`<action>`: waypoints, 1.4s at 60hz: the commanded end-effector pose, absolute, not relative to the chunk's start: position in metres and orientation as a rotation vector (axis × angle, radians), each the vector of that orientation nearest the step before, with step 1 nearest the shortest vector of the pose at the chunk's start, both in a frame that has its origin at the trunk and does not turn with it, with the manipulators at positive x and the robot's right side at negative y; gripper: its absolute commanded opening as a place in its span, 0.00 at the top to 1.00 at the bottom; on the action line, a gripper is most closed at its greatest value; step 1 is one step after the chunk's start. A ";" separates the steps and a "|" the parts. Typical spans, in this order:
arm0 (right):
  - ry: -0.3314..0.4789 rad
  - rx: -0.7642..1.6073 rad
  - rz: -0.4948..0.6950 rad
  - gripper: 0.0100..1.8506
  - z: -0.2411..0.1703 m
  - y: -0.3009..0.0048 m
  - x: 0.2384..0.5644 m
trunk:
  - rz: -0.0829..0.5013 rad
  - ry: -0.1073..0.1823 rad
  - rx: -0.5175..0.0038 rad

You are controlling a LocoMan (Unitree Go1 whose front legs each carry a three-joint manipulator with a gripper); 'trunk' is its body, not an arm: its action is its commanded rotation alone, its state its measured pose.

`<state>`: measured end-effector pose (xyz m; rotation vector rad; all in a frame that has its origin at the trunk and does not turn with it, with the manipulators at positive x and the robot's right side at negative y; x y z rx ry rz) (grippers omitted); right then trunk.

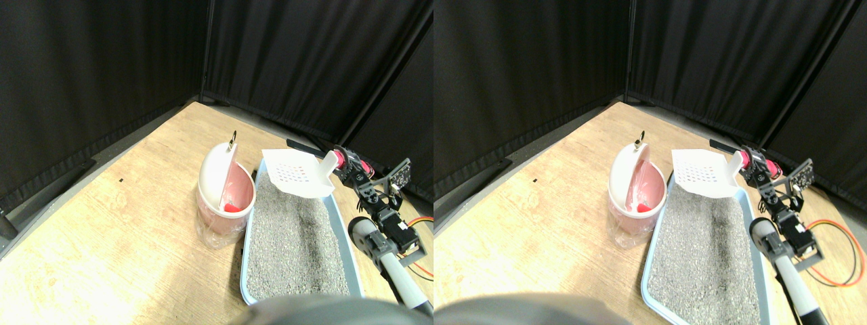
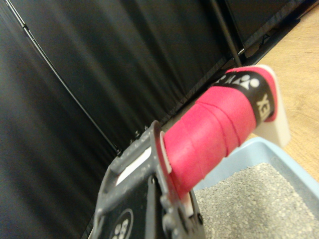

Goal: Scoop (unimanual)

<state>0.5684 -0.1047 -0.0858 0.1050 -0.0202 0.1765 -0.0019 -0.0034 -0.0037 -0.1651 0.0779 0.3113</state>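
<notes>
The scoop (image 1: 296,173) is white, its flat blade dotted with rows of small holes. Its handle (image 2: 215,133) is wrapped in bright pinkish-red tape, with a black band bearing white markings near the end. The litter tray (image 1: 247,237) is pale blue and holds speckled grey granules (image 1: 291,237). The bin (image 1: 223,200) is pink with a white swing lid, and something red (image 1: 231,207), perhaps a small ball, shows inside. The tabletop (image 1: 122,223) is light wood grain. The curtains (image 1: 101,61) are black, with faint vertical folds. Red and yellow wires (image 1: 423,223) trail beside the black manipulator (image 1: 379,210).
</notes>
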 end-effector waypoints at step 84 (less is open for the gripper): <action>0.041 0.390 0.073 0.98 -0.178 -0.206 0.546 | 0.170 0.122 -0.123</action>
